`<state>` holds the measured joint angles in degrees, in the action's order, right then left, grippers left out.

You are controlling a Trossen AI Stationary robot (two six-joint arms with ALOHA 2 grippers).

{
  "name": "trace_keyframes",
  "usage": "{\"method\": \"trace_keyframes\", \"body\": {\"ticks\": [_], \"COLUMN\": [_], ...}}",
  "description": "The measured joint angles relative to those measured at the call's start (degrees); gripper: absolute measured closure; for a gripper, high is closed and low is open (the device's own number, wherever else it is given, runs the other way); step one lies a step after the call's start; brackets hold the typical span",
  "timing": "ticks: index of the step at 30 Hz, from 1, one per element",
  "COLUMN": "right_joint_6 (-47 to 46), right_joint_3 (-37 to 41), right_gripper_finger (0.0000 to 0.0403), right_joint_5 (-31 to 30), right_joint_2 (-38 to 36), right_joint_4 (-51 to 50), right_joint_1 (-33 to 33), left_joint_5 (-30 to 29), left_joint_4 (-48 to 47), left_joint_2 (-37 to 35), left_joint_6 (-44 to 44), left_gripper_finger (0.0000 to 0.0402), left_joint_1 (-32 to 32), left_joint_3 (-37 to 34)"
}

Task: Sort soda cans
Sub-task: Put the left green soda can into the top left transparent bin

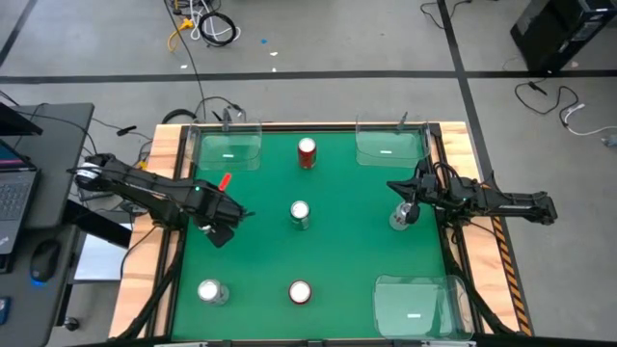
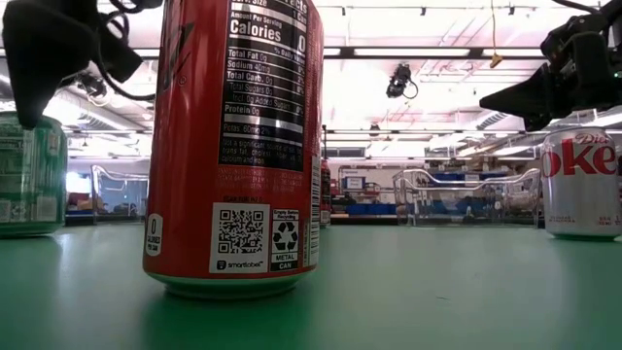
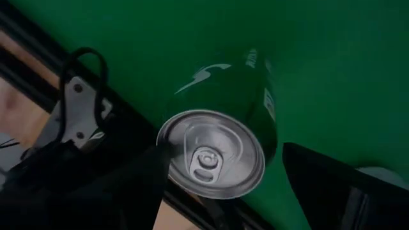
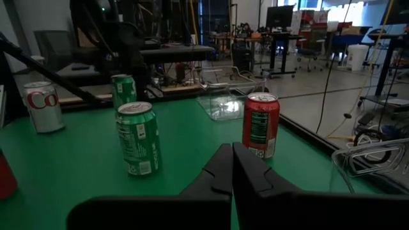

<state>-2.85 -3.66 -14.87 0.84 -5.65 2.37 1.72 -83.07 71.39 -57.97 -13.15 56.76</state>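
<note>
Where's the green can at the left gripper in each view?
High: hidden beneath the left gripper, left of table centre.
Low: green can at the far left edge, under the dark gripper.
Left wrist: centre, silver top facing the camera, between the fingers.
Right wrist: far side, behind the nearer green can.
Landmark: the left gripper, right over it in every view.

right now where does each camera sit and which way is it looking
High: above the table, looking straight down; both arms show.
Low: at table height, looking level past a red can; arm parts hang at the top.
Left wrist: on the left arm, looking down at a green can between the open left gripper.
Right wrist: over the shut right gripper, across the table.
Shared: the left gripper.
</note>
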Motion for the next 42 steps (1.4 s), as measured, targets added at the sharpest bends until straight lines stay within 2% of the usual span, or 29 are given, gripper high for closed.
{"method": "trace_keyframes", "body": {"ticks": [18, 24, 34, 42], "right_joint_6": [0.0, 0.0, 0.0, 0.0], "right_joint_3": [0.0, 0.0, 0.0, 0.0], "right_gripper_finger": [0.0402, 0.0402, 0.0402, 0.0402], "right_joint_5": [0.0, 0.0, 0.0, 0.0], "right_joint_2": [0.0, 0.0, 0.0, 0.0], "right_joint_4": [0.0, 0.0, 0.0, 0.0], "right_joint_1": [0.0, 0.0, 0.0, 0.0], "left_joint_5": [-0.2, -0.6, 0.7, 0.3], "left_joint_4": [1.0, -2.8, -0.5, 2.1], "left_joint_2": [0.2, 0.2, 0.1, 0.2], "left_joint_6": [-3.5, -4.6, -5.1, -3.9], "left_gripper_finger": [0.0091, 0.0091, 0.0090, 0.0061], "left_joint_1": [0.0, 0.0, 0.0, 0.0], "left_joint_3": [3.3, 3.4, 1.6, -1.1]}}
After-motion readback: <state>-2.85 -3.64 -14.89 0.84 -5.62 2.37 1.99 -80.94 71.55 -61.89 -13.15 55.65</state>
